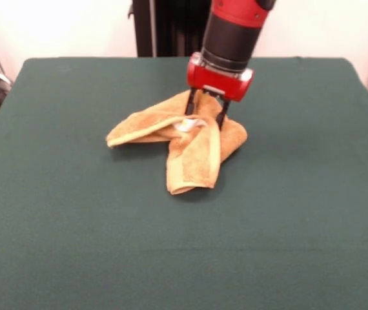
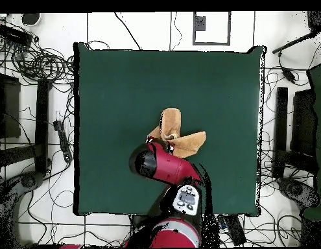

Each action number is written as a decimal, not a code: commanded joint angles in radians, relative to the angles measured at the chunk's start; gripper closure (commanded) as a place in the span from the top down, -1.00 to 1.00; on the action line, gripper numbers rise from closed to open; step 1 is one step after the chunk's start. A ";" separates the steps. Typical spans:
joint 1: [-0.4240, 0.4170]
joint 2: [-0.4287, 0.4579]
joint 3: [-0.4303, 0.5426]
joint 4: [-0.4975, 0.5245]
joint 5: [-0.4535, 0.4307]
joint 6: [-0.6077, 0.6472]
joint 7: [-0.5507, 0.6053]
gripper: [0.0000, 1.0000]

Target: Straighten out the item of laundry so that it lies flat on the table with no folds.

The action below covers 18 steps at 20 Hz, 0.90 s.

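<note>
The orange-tan towel (image 1: pixel 184 139) lies crumpled near the middle of the green table (image 1: pixel 74 226). It is folded into two lobes, one reaching left and one reaching toward the camera, with a small white tag (image 1: pixel 185 124) on top. My gripper (image 1: pixel 204 119) stands slightly tilted over the towel's far part. Its two black fingers (image 1: pixel 190 106) are spread apart, with their tips down at the cloth on either side of a raised fold. In the overhead view the towel (image 2: pixel 182 137) shows as a V shape, and the arm (image 2: pixel 156 162) covers the gripper and the towel's near corner.
Green cloth spreads wide on all sides of the towel. Cables and stands (image 2: pixel 46 130) lie on the floor beyond the table's edges. The robot's pedestal (image 2: pixel 182 207) is at the table's edge in the overhead view.
</note>
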 commanded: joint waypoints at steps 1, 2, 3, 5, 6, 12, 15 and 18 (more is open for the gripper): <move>-0.122 0.095 0.158 -0.076 -0.073 -0.051 0.072 1.00; -0.134 0.099 0.165 -0.086 -0.084 -0.044 0.063 1.00; -0.147 0.102 0.173 -0.097 -0.095 -0.037 0.054 1.00; -0.168 0.105 0.183 -0.118 -0.120 -0.021 0.039 1.00; -0.182 0.103 0.188 -0.128 -0.133 -0.011 0.030 1.00; -0.257 0.066 0.222 -0.176 -0.209 0.035 0.002 1.00; -0.276 0.027 0.213 -0.206 -0.243 0.077 -0.019 1.00; -0.310 0.010 0.229 -0.245 -0.279 0.125 -0.049 1.00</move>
